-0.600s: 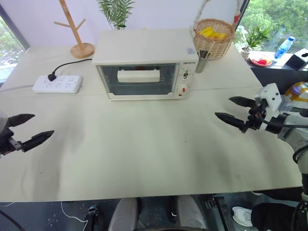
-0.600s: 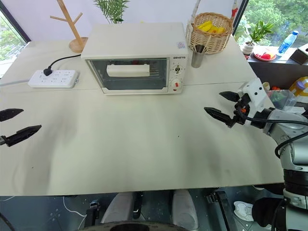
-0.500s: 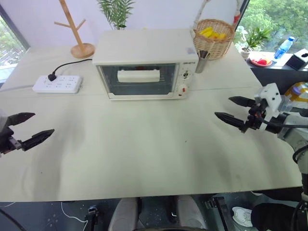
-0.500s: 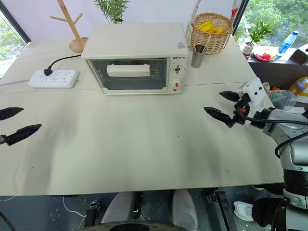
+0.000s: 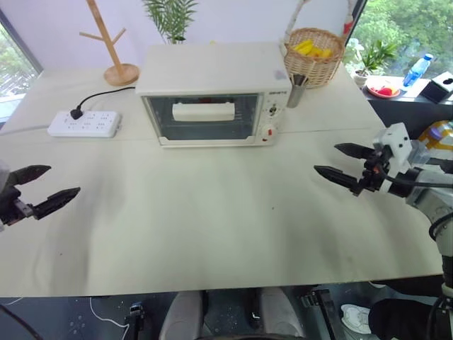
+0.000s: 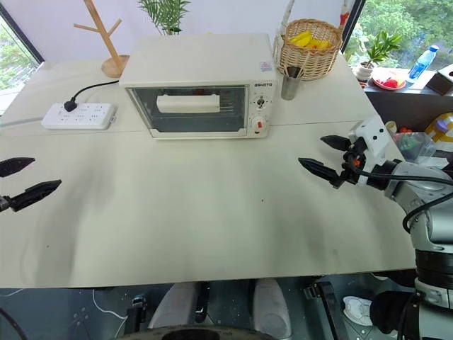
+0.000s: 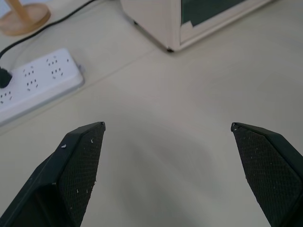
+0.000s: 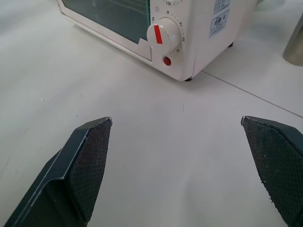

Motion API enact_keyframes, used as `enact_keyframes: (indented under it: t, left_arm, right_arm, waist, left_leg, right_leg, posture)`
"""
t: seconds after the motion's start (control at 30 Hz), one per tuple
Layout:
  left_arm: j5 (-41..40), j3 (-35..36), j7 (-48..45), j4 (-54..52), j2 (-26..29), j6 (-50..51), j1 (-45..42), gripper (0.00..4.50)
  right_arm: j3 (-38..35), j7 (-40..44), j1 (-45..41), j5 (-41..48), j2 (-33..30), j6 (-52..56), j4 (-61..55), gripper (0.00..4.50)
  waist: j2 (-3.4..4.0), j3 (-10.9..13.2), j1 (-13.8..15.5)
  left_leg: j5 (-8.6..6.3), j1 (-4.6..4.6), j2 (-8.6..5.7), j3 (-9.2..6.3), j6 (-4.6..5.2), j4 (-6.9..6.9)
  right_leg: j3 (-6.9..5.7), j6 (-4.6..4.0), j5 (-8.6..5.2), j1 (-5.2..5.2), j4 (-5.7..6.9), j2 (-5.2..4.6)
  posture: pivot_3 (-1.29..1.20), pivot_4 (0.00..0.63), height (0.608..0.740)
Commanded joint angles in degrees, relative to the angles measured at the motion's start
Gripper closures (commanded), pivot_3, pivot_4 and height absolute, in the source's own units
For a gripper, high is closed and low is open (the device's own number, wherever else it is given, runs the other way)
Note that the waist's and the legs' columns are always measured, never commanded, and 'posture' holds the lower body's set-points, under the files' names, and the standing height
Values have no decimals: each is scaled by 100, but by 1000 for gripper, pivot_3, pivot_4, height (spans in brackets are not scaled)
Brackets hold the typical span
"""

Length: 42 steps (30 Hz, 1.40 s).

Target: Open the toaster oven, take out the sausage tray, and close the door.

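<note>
- Left eye view: the left gripper (image 5: 40, 185) and right gripper (image 5: 337, 162) hover over the table (image 5: 212, 227), jaws spread wide, both empty
- The toaster oven (image 5: 212, 92) sits at the table's far side, its door (image 5: 202, 117) shut
- A power strip (image 5: 83, 122) lies left of it, a basket (image 5: 313, 57) behind its right

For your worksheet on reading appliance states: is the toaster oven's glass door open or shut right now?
Shut. The door stands upright, flush with the toaster oven front, its white bar handle across the glass.
</note>
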Motion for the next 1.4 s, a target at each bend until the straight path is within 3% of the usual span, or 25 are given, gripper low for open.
enact_keyframes:
  t: [0.03, 0.2, 0.5, 1.0, 1.4]
  left_arm:
    - [-695, -1, 33, -540, 215, 542, -513, 26]
    - [-1236, -782, 51, -924, 357, 1073, -1528, 26]
    - [-1004, -2149, -120, -431, 237, 929, -3056, 26]
    - [-818, -2267, -244, -232, 228, 837, -3179, 26]
    - [-672, -2315, -195, -84, 145, 743, -3183, 26]
  right_arm:
    - [92, 76, -466, 274, -13, 177, -297, 0]
    - [590, 54, -1224, 432, 277, 484, -339, 0]
    - [1868, -443, -2544, -301, 1575, 367, 583, 0]
    - [2430, -166, -3729, -1260, 2835, -855, 2627, 0]
    - [2420, 312, -3650, -983, 3111, -736, 1573, 0]
  waist:
    - [0, 0, -1]
    - [1, 0, -17]
    - [0, 0, -158]
    - [0, 1, -149]
    - [0, 1, -152]
  left_leg:
    - [0, 0, 0, -1, 0, 6]
    - [0, 4, 5, -3, 0, 40]
    - [0, 5, 1, -2, 0, 59]
    - [0, -4, 26, -6, 0, 55]
    - [0, -6, 48, -2, 0, 54]
  right_leg:
    - [0, -1, 0, 2, 2, 0]
    - [-3, -4, 2, 25, 5, 7]
    - [-1, 7, 20, 30, 10, 21]
    - [3, 12, 25, 17, 16, 43]
    - [16, -9, 37, -1, 21, 82]
  posture:
    - [0, 150, 740]
    - [0, 150, 740]
    - [0, 150, 740]
    - [0, 150, 740]
    - [0, 150, 740]
